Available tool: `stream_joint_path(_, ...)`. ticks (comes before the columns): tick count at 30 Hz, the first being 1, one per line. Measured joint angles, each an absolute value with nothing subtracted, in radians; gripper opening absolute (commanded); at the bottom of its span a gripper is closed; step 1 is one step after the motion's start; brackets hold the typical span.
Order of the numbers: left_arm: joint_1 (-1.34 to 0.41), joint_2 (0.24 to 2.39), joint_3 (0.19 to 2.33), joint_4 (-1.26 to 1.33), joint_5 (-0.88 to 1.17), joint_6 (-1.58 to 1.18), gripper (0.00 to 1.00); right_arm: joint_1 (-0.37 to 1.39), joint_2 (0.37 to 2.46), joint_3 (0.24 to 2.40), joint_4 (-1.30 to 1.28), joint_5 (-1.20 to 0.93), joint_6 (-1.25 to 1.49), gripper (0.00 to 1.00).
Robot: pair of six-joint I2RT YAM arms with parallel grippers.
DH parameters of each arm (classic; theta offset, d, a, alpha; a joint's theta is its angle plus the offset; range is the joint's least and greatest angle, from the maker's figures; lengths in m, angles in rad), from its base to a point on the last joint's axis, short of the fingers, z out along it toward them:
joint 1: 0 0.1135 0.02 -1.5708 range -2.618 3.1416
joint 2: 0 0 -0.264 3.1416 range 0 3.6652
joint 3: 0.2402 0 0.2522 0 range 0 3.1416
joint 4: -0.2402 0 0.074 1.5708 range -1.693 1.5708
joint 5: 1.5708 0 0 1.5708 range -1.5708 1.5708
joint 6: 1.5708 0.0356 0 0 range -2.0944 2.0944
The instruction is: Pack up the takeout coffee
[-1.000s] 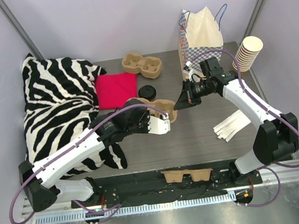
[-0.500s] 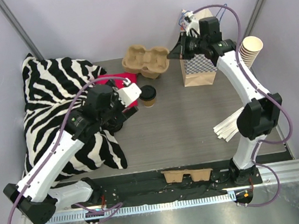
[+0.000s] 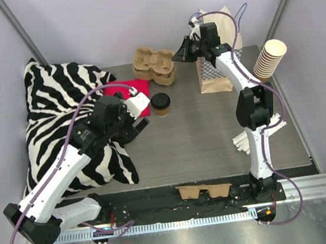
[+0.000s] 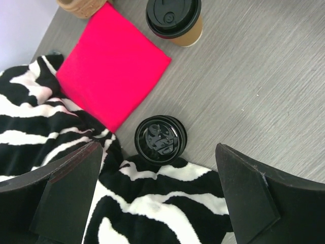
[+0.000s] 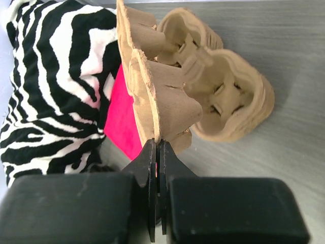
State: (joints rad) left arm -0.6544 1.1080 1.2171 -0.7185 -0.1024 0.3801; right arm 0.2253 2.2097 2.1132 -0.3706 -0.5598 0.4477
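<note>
Upright and free, the takeout coffee (image 3: 161, 103) stands on the counter (image 3: 200, 135), lid on, just in front of the cardboard carrier stack (image 3: 154, 66) and just beside the red cloth (image 4: 111, 66). Nothing holds it.

The left fingers (image 4: 71, 188) are spread wide, and what lies between them in the wrist view is not the cup but a loose black lid (image 4: 160, 140) at the edge of the zebra cloth (image 3: 61, 116). Closing from there would likely take the lid or a fold of cloth. Moving across to the cup with fingers this wide could clip its side and tip it. A hard squeeze on a paper wall could pop the lid.

The right fingers (image 5: 144, 162) are pressed together on the thin rim of a carrier (image 5: 167, 107), which hangs tilted over another carrier (image 5: 228, 101). I cannot tell whether the two are fully apart. That pinch looks weak to me — the rim could tear or slip, or the lower one could be dragged along. The cup is near below, so a dropped carrier might strike it.

Further out, the paper bag (image 3: 214, 79) stands behind the right arm, so the arm blocks the way into it. The stack of lidless cups (image 3: 271, 55) is well clear.
</note>
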Motion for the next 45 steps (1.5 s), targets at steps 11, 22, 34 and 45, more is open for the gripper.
stream_joint_path(11,-0.622,1.108,1.205,-0.716,-0.078,0.369,0.98,0.266,2.299,2.192,-0.328,-0.540,0.436,0.01)
stream_joint_path(22,-0.618,1.108,1.204,-0.715,-0.065,0.369,0.98,0.271,2.327,2.192,-0.321,-0.481,0.421,0.01)
stream_joint_path(34,-0.606,1.108,1.203,-0.715,-0.058,0.364,0.99,0.272,2.331,2.188,-0.322,-0.476,0.421,0.67)
stream_joint_path(45,-0.587,1.121,1.204,-0.746,0.087,0.310,0.99,0.305,2.331,2.207,-0.326,-0.493,0.409,0.90)
